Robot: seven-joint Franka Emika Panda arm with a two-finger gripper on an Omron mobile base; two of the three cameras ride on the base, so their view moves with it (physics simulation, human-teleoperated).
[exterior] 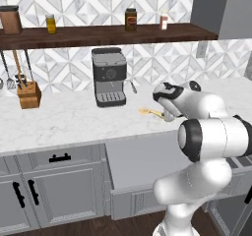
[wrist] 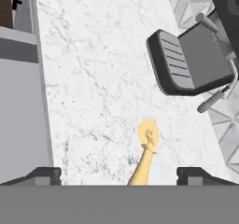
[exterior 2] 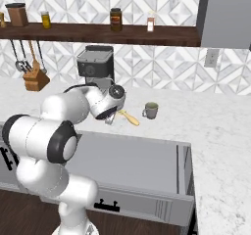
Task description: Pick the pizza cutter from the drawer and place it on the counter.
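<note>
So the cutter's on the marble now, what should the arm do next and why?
Probably lift the gripper straight up and back away. The pizza cutter lies flat on the counter, between the spread fingertips, which appear not to touch it. The drawer stands open with nothing in the part that shows, so the placing looks done.

The pizza cutter (exterior: 150,112) lies on the counter (exterior: 64,119), in front of and to the right of the coffee machine (exterior: 109,76). The gripper (wrist: 119,175) hangs above its handle end, fingers spread to either side. A mug (exterior 2: 151,110) stands just right of the cutter. The drawer (exterior 2: 142,165) juts out open below the counter edge. A knife block (exterior: 28,94) sits far left, under the shelf (exterior: 108,33).
</note>
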